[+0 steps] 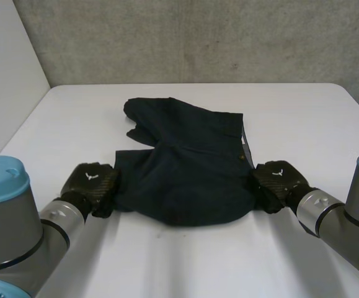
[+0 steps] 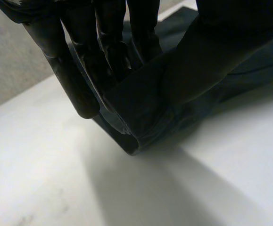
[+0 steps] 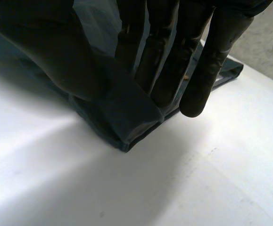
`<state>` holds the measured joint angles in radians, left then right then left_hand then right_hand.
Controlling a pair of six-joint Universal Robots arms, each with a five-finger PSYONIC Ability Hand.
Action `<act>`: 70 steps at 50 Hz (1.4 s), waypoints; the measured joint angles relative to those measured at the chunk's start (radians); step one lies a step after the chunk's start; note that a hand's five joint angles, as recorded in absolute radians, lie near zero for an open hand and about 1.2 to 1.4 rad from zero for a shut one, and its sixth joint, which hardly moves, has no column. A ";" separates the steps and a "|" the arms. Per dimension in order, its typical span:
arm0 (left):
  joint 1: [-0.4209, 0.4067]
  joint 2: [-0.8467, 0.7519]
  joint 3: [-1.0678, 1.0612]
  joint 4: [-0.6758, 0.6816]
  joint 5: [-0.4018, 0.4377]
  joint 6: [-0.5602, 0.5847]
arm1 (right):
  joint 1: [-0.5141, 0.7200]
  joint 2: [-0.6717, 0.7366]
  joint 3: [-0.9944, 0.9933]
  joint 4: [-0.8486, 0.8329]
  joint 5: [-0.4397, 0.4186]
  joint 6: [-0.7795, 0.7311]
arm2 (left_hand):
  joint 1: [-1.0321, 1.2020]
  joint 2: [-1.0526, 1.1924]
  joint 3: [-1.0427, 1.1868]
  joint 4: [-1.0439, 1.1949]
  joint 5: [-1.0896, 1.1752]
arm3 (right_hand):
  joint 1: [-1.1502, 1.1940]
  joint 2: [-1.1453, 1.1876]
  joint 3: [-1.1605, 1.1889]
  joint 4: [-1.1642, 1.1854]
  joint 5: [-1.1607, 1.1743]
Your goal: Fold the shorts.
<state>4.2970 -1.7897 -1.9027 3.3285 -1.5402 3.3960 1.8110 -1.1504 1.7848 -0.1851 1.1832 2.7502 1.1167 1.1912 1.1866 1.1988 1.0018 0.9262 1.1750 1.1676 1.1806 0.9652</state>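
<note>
Dark navy shorts (image 1: 185,161) lie crumpled in the middle of the white table (image 1: 185,261), waistband towards the right. My left hand (image 1: 91,184) is at the shorts' near left corner. In the left wrist view its fingers (image 2: 86,70) and thumb pinch the hem (image 2: 141,113) of the cloth. My right hand (image 1: 278,179) is at the near right corner by the waistband. There its fingers (image 3: 193,61) press a folded edge of the shorts (image 3: 127,117) against the thumb. Both pinched corners are raised a little off the table.
A grey concrete wall (image 1: 198,37) stands behind the table's far edge. Bare white tabletop surrounds the shorts on all sides, with wide room in front between my two arms.
</note>
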 measured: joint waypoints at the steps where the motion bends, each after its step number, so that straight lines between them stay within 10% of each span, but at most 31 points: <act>1: 0.000 0.006 0.000 0.000 0.000 0.000 | 0.000 0.000 -0.001 -0.002 0.000 0.000 | 0.000 0.000 0.000 0.000 0.000 | 0.000 0.000 0.000 0.000 0.000; 29: -0.021 0.455 0.158 -0.028 -0.034 0.239 | 0.010 -0.531 -0.255 0.374 0.149 -0.225 | 0.000 0.000 0.000 0.000 0.000 | 0.037 0.000 0.004 0.010 0.006; 50: -0.054 -0.097 0.293 0.016 -0.041 0.259 | 0.058 -0.060 -0.349 0.402 0.170 -0.227 | 0.000 0.006 0.005 0.001 0.003 | 0.037 0.000 0.004 0.010 0.028; 70: -0.046 -0.309 0.956 0.574 -0.067 0.478 | 0.130 0.075 -0.953 -0.159 0.299 -0.211 | 0.000 0.007 0.006 0.004 0.003 | 0.037 0.000 0.014 0.011 0.029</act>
<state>4.2510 -2.0985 -0.9469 3.9029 -1.6076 3.8744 1.9405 -1.0751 0.8319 -0.3440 1.4818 2.5393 1.1170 1.1983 1.1923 1.2027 1.0051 0.9629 1.1754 1.1818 1.1913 0.9941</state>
